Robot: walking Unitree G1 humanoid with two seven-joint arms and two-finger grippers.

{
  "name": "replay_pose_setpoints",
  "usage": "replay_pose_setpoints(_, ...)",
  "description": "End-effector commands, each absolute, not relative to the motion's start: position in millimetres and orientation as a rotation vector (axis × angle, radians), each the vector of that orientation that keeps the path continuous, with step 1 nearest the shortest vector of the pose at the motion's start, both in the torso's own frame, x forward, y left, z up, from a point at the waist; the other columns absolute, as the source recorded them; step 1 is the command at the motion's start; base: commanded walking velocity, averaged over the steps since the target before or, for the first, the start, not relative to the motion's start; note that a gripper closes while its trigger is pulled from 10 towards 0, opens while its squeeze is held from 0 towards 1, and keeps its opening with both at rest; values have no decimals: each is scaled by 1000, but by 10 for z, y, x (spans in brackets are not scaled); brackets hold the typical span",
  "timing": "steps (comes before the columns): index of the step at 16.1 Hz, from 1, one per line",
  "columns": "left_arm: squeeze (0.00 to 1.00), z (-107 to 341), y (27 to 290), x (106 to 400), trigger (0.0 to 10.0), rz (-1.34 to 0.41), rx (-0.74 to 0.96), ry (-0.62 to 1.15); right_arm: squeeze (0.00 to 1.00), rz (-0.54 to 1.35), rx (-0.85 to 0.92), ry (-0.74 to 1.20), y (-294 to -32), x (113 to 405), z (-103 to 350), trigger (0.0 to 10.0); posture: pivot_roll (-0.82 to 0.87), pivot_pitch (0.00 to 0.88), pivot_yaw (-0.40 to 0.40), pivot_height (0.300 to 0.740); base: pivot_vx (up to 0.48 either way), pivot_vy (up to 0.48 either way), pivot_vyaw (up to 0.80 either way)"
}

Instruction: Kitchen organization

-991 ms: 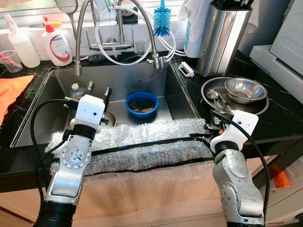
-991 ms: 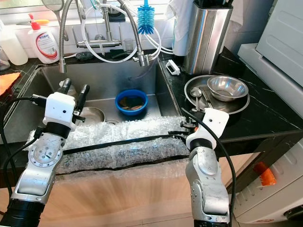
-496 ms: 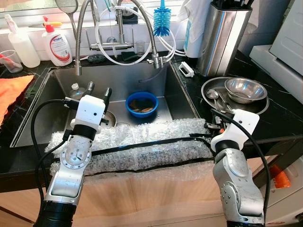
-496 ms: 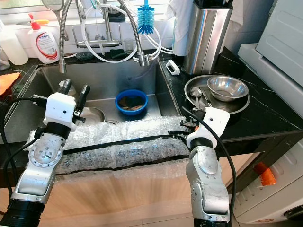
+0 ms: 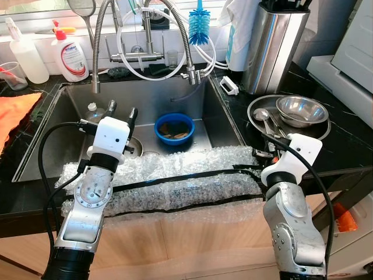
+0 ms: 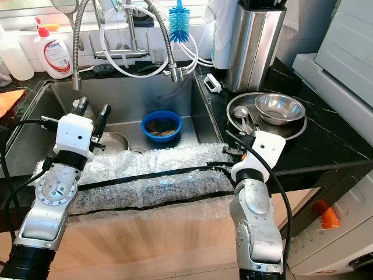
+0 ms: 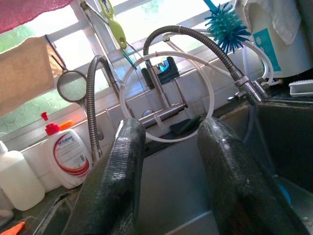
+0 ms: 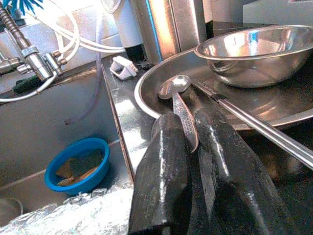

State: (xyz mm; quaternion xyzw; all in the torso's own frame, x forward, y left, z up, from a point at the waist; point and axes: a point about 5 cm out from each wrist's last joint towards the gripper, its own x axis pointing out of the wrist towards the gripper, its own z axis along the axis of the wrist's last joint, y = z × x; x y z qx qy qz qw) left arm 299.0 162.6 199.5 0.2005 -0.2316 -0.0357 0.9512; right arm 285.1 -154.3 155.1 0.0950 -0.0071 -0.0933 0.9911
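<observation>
Between the right gripper's point(image 8: 191, 147) jaws lies the spoon's point(image 8: 177, 100) handle.

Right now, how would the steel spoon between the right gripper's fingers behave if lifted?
The shiny steel spoon is probably stiff and light. Its smooth handle could slip or pivot in the right gripper, and its bowl, resting on the round steel tray, might scrape.

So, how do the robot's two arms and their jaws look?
Both arms are silver metal with round joint housings and a white boxy wrist block. A black cable loops along each one. The left gripper and the right gripper each have two long, glossy black fingers.
</observation>
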Motion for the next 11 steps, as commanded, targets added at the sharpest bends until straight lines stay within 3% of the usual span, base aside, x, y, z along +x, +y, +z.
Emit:
replay_pose_setpoints(1,0,2032,1625,3007,10000,-82,430,-489,0,-172,208,-54,-1514,2872,1636,0,-67,0,5,740,0,0,0)
replay_pose_setpoints(7,0,2047,1626,3010,10000,-69,426,-499,0,-158,61,-189,-1500,2887,1847,0,-67,0,6,740,0,0,0)
replay_pose_setpoints(8,0,2057,1640,3011,10000,-47,422,-505,0,-137,4,-223,-1465,2888,1896,4235,-70,0,6,740,0,0,0)
replay_pose_setpoints(9,0,2061,1647,3015,10000,-38,409,-506,0,-138,0,-235,-1457,2889,1916,10000,-69,0,4,740,0,0,0)
replay_pose_setpoints(11,0,2069,1650,3019,10000,-32,391,-507,0,-160,-14,-257,-1484,2897,1950,10000,-68,0,4,740,0,0,0)
